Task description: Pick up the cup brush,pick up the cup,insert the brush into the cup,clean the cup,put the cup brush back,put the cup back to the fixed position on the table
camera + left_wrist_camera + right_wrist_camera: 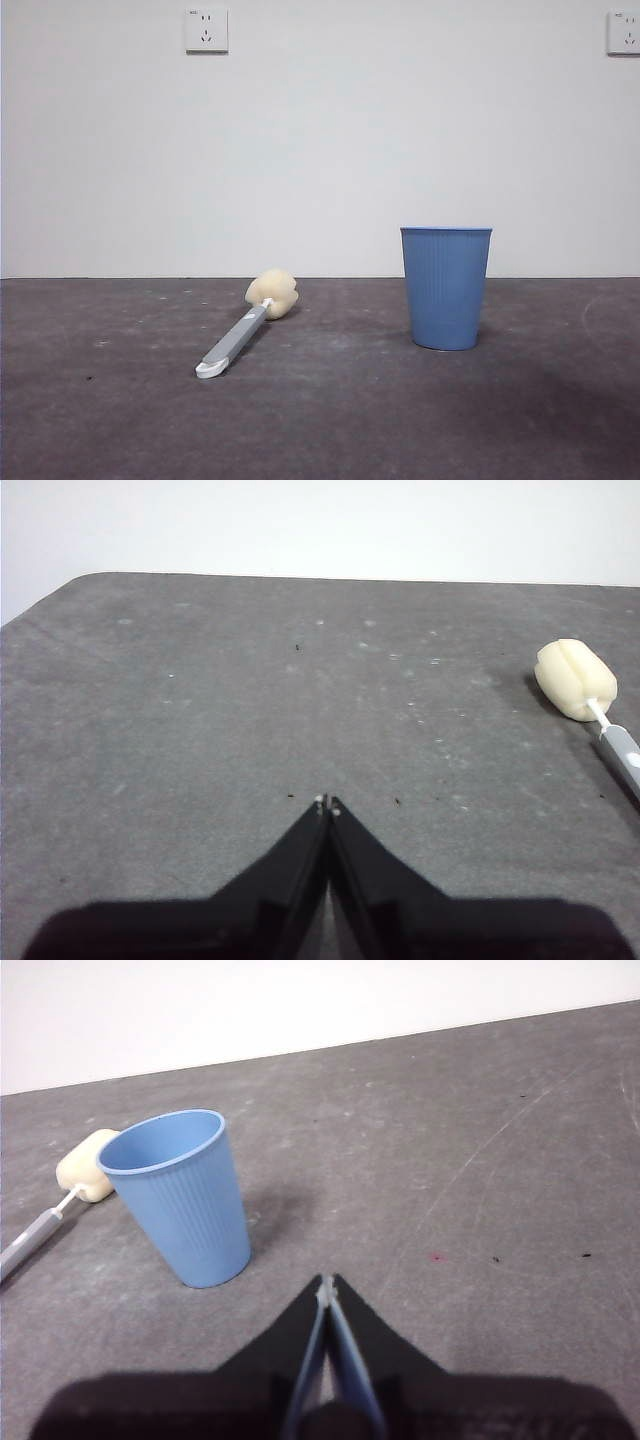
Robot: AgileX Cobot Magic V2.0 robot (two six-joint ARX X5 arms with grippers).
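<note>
Cup (446,288) upright on table (350,420), brush (248,322) flat nearby, apart. Only in wrist views: left gripper (327,802) and right gripper (327,1282), jaws together, empty.

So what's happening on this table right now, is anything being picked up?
Nothing is being handled yet. The cup brush lies flat on the table, its sponge head toward the wall. The blue cup stands upright and empty beside it, apart from the brush. The left gripper is over bare table with the brush's sponge off to one side, and the right gripper is near the cup. Both have their jaws closed and hold nothing.
</note>
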